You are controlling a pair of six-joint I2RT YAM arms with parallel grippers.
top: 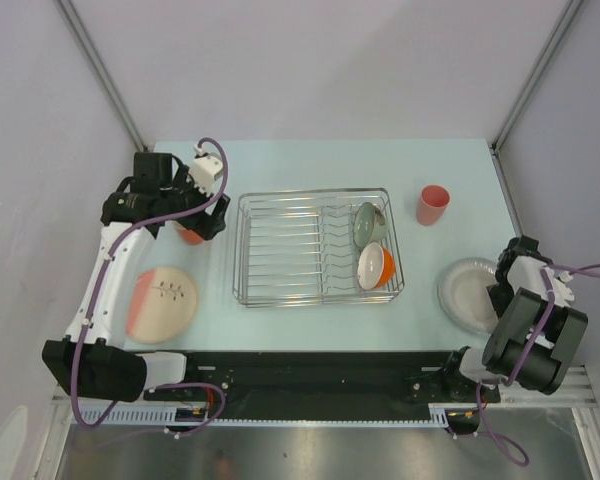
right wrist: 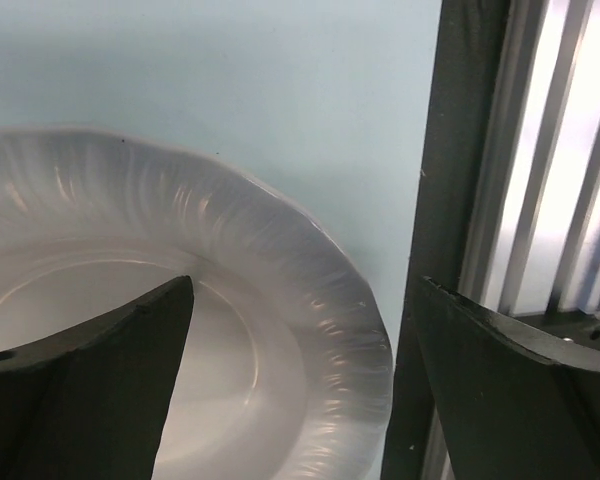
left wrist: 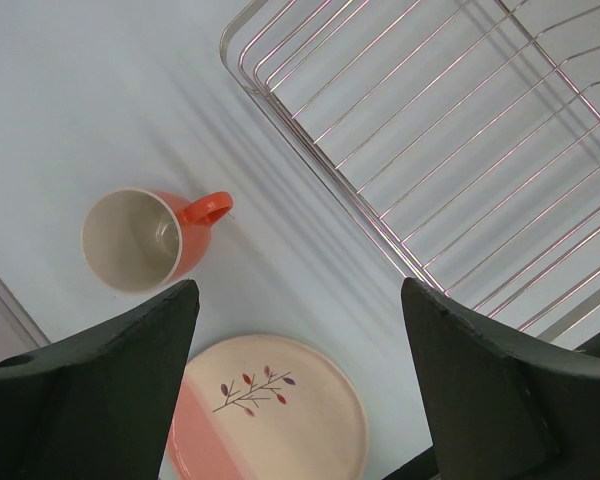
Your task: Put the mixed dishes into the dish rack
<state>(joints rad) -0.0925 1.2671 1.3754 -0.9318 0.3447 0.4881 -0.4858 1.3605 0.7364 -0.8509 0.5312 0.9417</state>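
Observation:
The dish rack [top: 315, 248] stands mid-table and holds the grey-green bowl [top: 366, 224] and the orange bowl [top: 374, 266] on edge at its right end. My left gripper [top: 204, 218] is open and empty above the orange mug [top: 189, 237], which stands upright left of the rack. In the left wrist view the mug [left wrist: 145, 240] is off to the left of the open gripper [left wrist: 300, 390], and the salmon-pink plate [left wrist: 270, 410] lies between the fingers, far below. My right gripper [top: 501, 290] is open, straddling the right rim of the white plate [right wrist: 180, 300].
The salmon-pink cup [top: 432, 204] stands upright right of the rack. The salmon-pink plate [top: 162, 304] lies flat at the front left. The rack's corner [left wrist: 460, 150] is close to the left gripper. A black rail [right wrist: 460, 200] runs by the white plate [top: 468, 292].

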